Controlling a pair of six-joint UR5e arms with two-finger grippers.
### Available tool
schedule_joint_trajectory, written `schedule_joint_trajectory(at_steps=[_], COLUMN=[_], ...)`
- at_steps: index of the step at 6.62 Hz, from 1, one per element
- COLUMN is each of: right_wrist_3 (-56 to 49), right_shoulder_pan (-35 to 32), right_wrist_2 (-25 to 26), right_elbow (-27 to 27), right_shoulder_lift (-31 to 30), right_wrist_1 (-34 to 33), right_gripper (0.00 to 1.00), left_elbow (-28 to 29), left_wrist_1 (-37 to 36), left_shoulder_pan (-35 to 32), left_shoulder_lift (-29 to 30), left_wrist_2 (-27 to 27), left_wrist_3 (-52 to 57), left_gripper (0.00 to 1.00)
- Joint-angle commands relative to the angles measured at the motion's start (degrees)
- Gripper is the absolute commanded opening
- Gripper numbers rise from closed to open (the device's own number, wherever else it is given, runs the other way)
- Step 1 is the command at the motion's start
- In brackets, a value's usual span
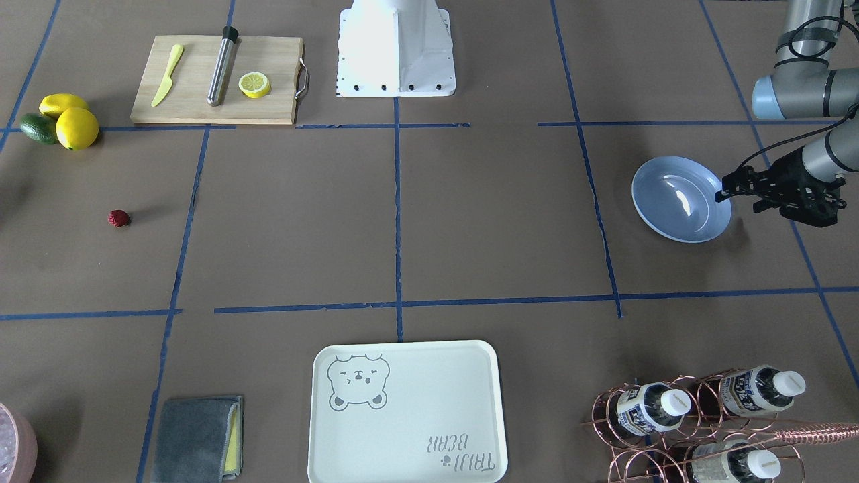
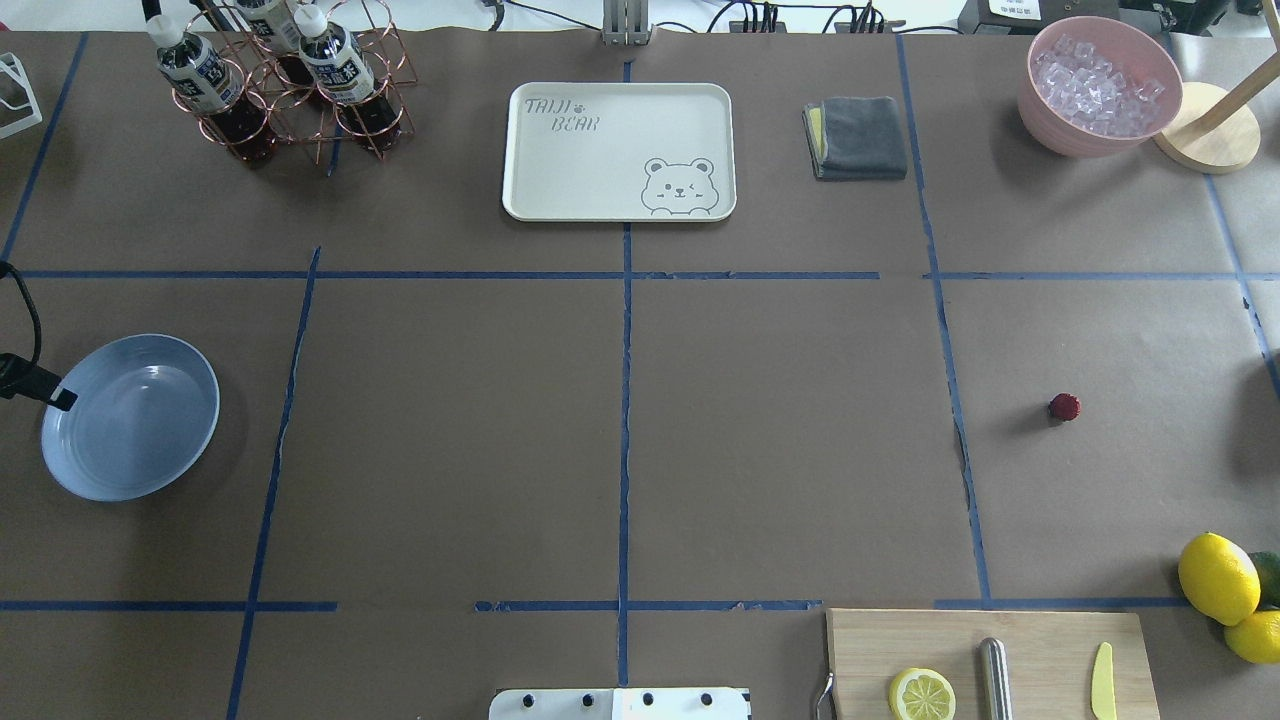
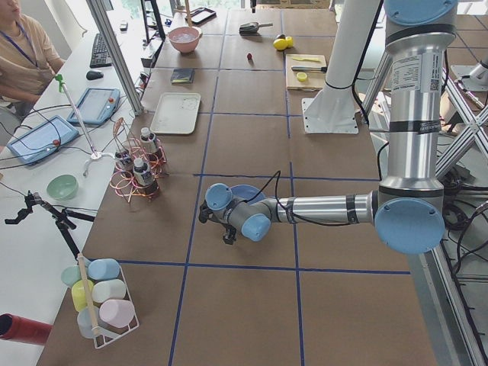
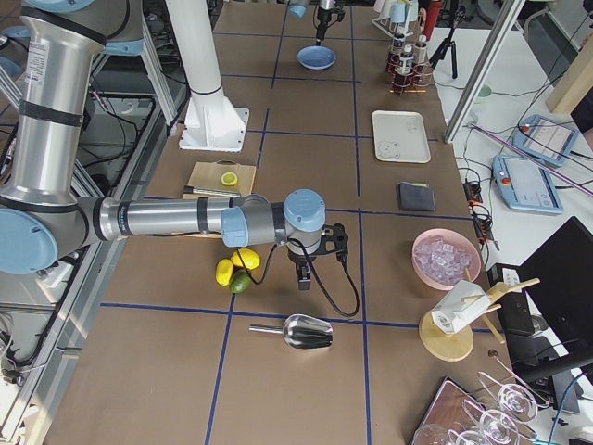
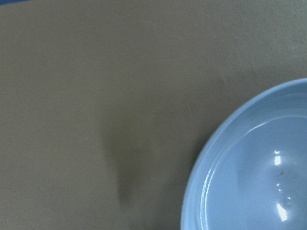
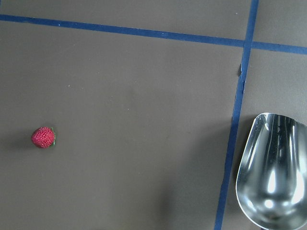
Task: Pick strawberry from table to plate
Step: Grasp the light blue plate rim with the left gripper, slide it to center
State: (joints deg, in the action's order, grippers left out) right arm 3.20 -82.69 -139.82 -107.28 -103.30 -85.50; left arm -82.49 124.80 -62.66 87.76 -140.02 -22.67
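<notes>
The strawberry (image 1: 119,218) sits alone on the table (image 1: 470,221), far from the plate (image 1: 671,201); the left gripper (image 1: 726,190) hangs by the plate's rim; both it and the right gripper (image 4: 303,276) are open.

The bench (image 1: 470,221) wore matt brown paper, taped in blue. The plate (image 1: 681,199) was glossy and smooth, the strawberry (image 6: 43,137) bumpy, the scoop (image 6: 273,172) mirror-bright metal, the cutting board (image 1: 194,100) pale bare wood.

The cream tray (image 2: 600,160) reads "FRUIT BEAR"; the bottle labels (image 2: 203,72) are too small to read.
</notes>
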Motion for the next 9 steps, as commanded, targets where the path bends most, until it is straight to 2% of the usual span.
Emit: schedule_joint_trajectory(at_steps=[1,2,3,4,5,6,7,9], right_wrist_3=[-0.2,-0.5,-0.5,-0.3,-0.1,-0.1,-0.1,-0.1], right_shoulder_pan=[0.1,0.1,0.2,0.2,0.2,0.2,0.2,0.2], right_wrist_2=[0.0,0.0,0.0,-0.3,-1.2,-2.1,-2.3,-2.3], right_elbow=[0.0,-0.1,-0.1,0.0,0.0,-0.1,-0.1,-0.1], right_shoulder_lift=[-0.1,0.0,0.0,0.0,-0.1,-0.1,-0.1,-0.1], right_wrist_1=[0.1,0.1,0.1,0.3,0.3,0.4,0.4,0.5], right_gripper=[1.0,1.0,1.0,1.0,1.0,1.0,1.0,1.0], left_elbow=[0.5,0.6,0.5,0.2,-1.4,-6.1,-8.8,-9.4], left_wrist_1=[0.0,-0.1,-0.1,-0.1,0.3,0.3,0.3,1.7], left_shoulder_pan=[0.3,0.9,1.0,1.0,0.9,0.9,1.0,7.0], left_shoulder_lift=[0.1,0.1,0.1,0.1,0.3,0.5,4.2,16.2], left_wrist_2=[-0.1,0.0,-0.1,-0.2,-3.3,-8.4,-9.0,-10.3], left_wrist_3=[0.0,0.0,-0.2,-0.3,-3.3,-9.8,-19.4,-38.4], left_gripper=[0.59,0.21,0.0,0.0,0.0,0.0,0.0,0.0])
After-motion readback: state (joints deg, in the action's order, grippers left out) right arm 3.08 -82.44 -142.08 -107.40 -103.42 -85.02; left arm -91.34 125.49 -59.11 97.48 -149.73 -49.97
